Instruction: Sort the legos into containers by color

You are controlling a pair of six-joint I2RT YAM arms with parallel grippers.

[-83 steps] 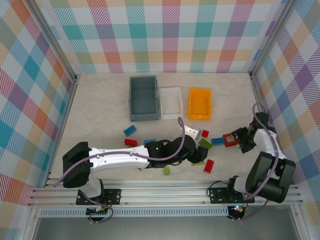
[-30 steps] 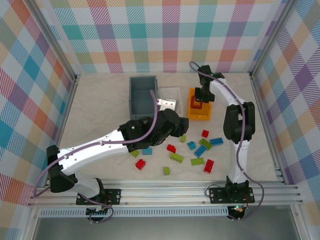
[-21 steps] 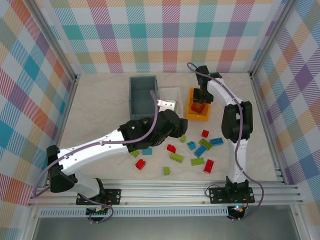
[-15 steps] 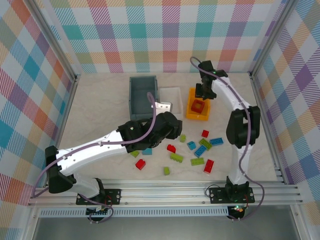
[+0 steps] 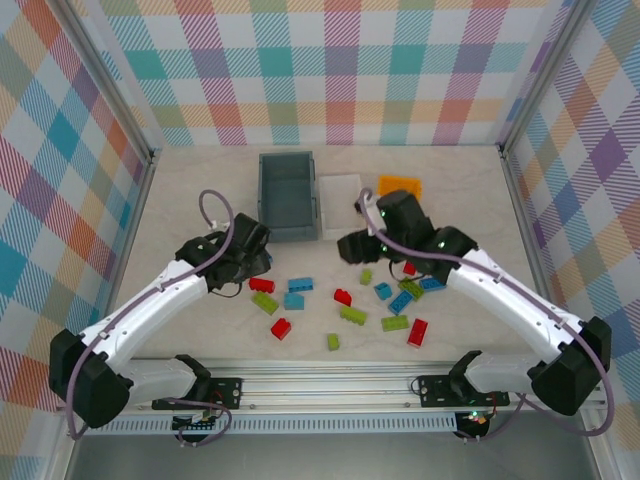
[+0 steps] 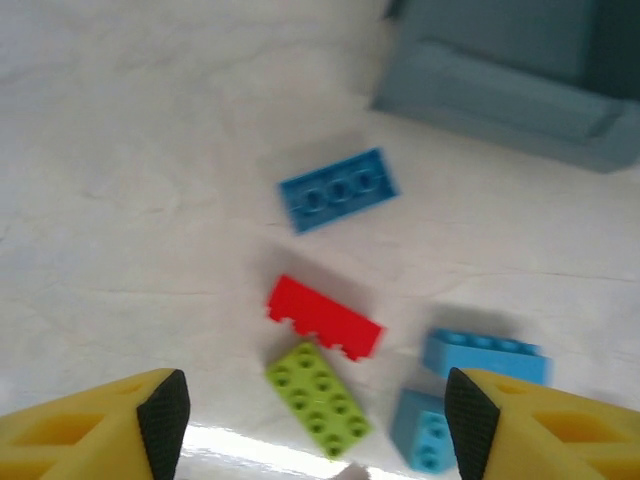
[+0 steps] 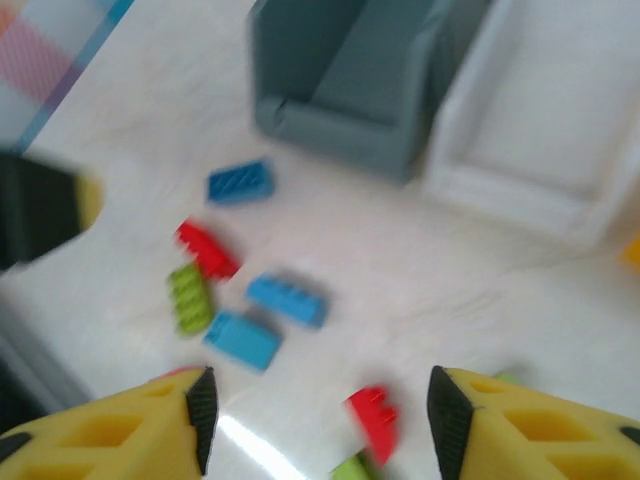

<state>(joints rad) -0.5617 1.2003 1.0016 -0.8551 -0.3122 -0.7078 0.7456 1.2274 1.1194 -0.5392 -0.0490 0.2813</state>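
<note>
Slanting down-right lengthwise, the red lego [image 6: 324, 318] lies before the spread left pincer [image 6: 315, 425].

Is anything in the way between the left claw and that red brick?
Nothing visible. The open left claw hangs above the red brick; a lime brick beside it, seemingly touching, might crowd the grip.

L gripper [image 6: 315, 420] spread wide over red brick [image 6: 323, 318], lime brick [image 6: 318, 398]; blue brick [image 6: 338, 190] nr grey-blue bin [image 6: 500, 95].
</note>
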